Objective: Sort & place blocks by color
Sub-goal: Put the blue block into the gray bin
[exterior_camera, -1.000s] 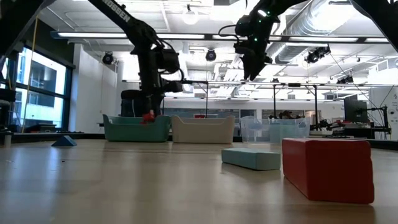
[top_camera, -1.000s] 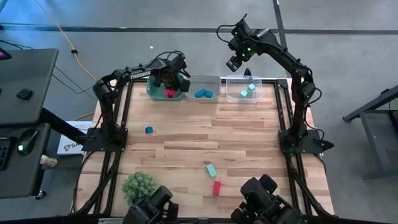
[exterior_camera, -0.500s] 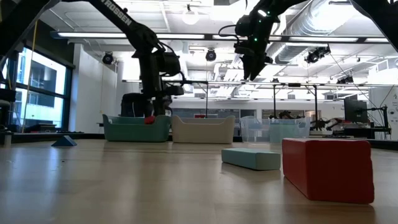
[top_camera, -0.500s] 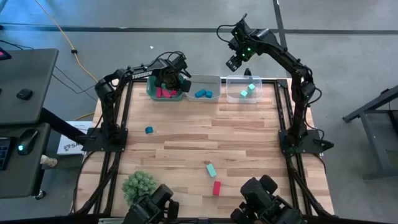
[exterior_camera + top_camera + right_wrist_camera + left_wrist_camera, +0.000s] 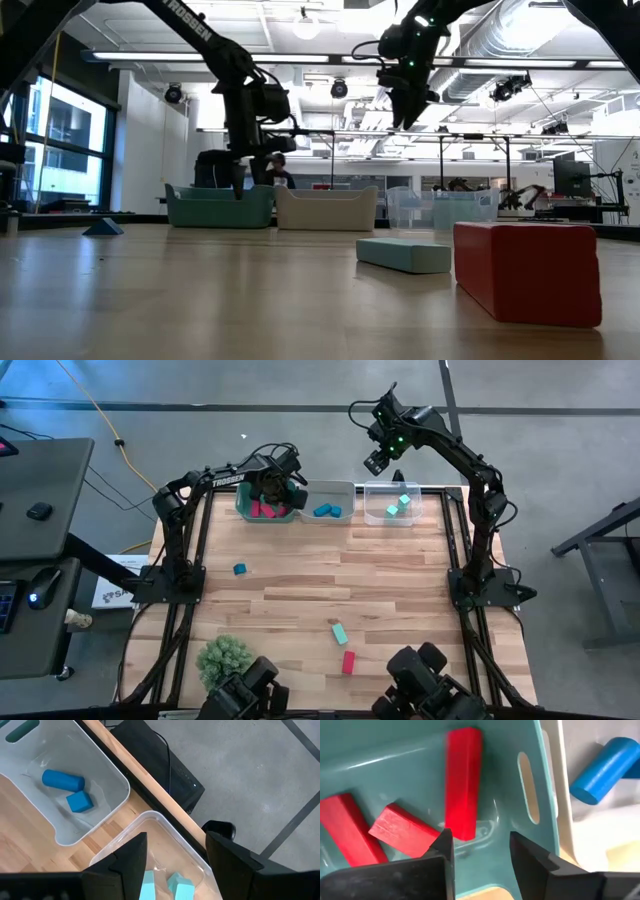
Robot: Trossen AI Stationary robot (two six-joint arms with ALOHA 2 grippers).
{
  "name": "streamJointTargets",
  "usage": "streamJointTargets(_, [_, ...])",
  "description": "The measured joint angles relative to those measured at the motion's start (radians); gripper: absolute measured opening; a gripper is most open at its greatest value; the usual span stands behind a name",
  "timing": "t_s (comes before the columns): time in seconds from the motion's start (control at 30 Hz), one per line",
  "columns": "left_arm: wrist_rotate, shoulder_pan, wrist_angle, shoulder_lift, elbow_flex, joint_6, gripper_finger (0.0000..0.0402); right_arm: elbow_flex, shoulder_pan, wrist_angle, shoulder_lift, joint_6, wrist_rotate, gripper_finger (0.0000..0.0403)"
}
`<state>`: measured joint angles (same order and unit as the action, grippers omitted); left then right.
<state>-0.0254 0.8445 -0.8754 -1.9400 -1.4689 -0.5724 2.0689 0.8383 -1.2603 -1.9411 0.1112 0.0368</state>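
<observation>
My left gripper hangs open over the teal bin at the table's far edge. Below its fingers, a red bar lies on the bin floor beside two other red blocks. My right gripper stands open and empty high above the clear bin, which holds light teal blocks. The white bin between them holds blue blocks. On the table lie a blue block, a teal block and a red block.
A green spiky ball sits at the near left corner. The three bins stand side by side along the far edge. The middle of the wooden table is bare. A desk stands left of the table.
My left gripper has opened over the teal bin and let go of the red bar. The bar has dropped from between the fingers onto the bin floor beside the other red blocks.
</observation>
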Motion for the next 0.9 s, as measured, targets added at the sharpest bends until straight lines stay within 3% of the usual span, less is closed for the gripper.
streamJointTargets(0.17, [-0.019,0.0,-0.003,0.004,0.0,0.0,0.0116,0.0,-0.001,-0.034,0.0,-0.007,-0.017,0.0193])
streamJointTargets(0.5, [-0.024,0.0,-0.003,0.076,-0.001,0.088,0.0117,0.0,-0.012,-0.104,0.0,-0.09,-0.214,0.0193])
streamJointTargets(0.63, [-0.024,-0.003,-0.003,0.117,-0.001,0.144,0.0117,0.0,-0.048,-0.178,0.0,-0.115,-0.279,0.0193])
streamJointTargets(0.9, [-0.024,-0.008,0.001,0.209,-0.001,0.267,0.0117,0.0,-0.181,-0.313,0.0,-0.158,-0.284,0.0193])
